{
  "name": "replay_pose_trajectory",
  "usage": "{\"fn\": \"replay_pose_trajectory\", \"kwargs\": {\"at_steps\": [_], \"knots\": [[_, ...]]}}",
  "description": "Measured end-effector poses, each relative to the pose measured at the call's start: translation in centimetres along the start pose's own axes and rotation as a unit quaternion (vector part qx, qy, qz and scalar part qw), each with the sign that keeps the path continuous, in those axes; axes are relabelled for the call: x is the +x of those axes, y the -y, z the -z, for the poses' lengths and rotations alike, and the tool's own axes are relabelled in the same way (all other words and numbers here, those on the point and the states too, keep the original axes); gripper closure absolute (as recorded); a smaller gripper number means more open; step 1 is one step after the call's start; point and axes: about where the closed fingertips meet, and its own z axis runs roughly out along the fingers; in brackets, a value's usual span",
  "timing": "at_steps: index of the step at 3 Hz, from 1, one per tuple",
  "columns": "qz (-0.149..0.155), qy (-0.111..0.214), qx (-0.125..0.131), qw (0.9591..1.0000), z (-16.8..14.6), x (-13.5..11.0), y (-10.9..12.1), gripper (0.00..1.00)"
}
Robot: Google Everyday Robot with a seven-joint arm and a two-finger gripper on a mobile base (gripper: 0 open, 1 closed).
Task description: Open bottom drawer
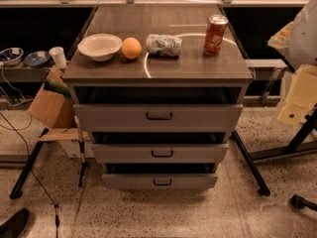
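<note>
The bottom drawer [159, 181] is the lowest of three grey drawers in the cabinet [158, 68]. It has a low flat front and a small dark centre handle [162, 182]. It stands out a little from the cabinet, with a dark gap above its front. The middle drawer [159, 152] and the taller top drawer [158, 116] also stand out slightly. My gripper [297, 100] is the pale part of my arm at the right edge, well right of the cabinet, level with the top drawer and touching nothing.
On the cabinet top sit a white bowl [99, 46], an orange [131, 48], a crumpled bag [164, 44] and a red can [216, 34]. A cardboard box [52, 105] stands left. Black slanted legs [250, 165] flank the cabinet. Cables lie on the floor at left.
</note>
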Motion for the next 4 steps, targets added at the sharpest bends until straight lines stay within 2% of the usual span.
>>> {"fn": "replay_pose_trajectory", "kwargs": {"at_steps": [1, 2, 3, 4], "knots": [[0.001, 0.001, 0.002, 1.0000, 0.0, -0.1, 0.0, 0.00], [0.012, 0.026, 0.000, 0.9996, -1.9, -1.0, -0.8, 0.00], [0.034, 0.083, -0.019, 0.9958, -7.4, -3.2, -3.6, 0.00], [0.034, 0.129, -0.049, 0.9898, -14.8, -5.0, -6.7, 0.00]]}}
